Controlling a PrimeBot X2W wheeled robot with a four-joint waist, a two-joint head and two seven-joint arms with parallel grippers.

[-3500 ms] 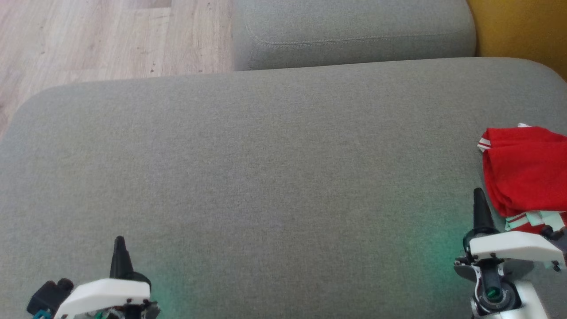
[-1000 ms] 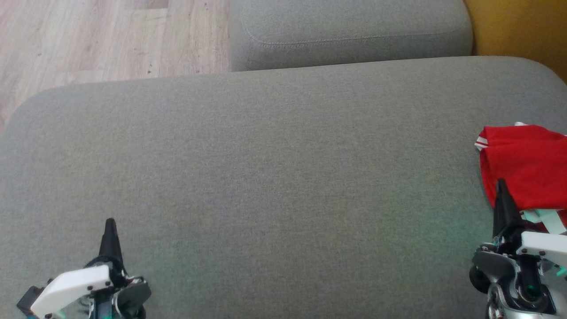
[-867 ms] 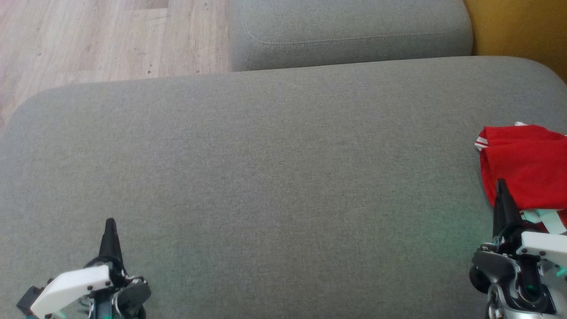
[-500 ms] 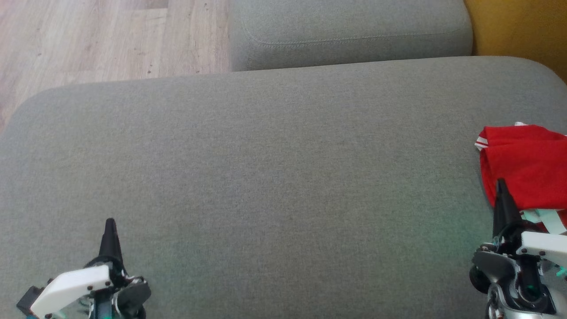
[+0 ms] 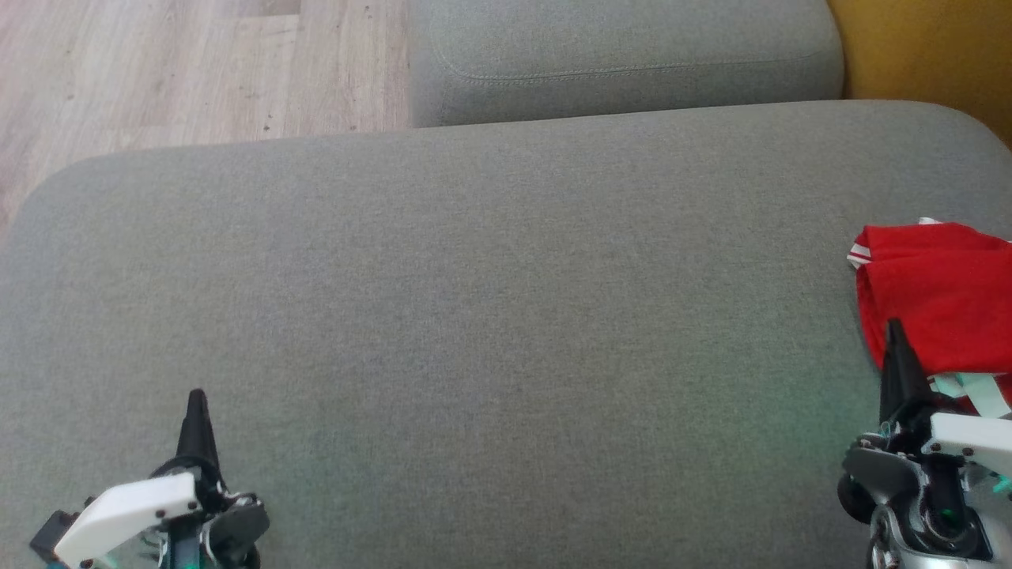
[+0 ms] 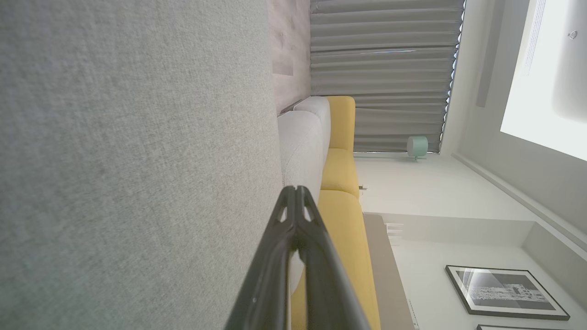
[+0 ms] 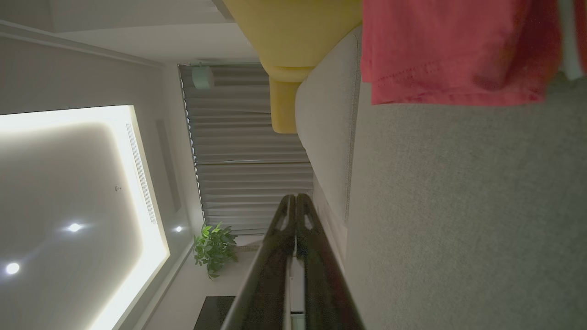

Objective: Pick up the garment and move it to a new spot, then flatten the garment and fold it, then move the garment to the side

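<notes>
The garment (image 5: 941,292) is red with white-striped trim. The cushion (image 5: 474,316) is plain grey, the floor (image 5: 158,63) pale wood-grain, the far seat (image 5: 925,47) mustard yellow.

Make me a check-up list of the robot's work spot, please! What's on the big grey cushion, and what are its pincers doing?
Surface: big grey cushion, plain fabric across the middle.
Job's things: red garment with white stripes, lying at the cushion's right edge, partly cut off by the picture.
Clutter: nothing seen.
Pincers: left pincer shut, holding nothing, over the cushion's near left; right pincer shut, holding nothing, right beside the garment.
Cables: nothing seen.
Surroundings: wooden floor, second grey cushion, yellow sofa, grey curtains, framed picture, green plant.
</notes>
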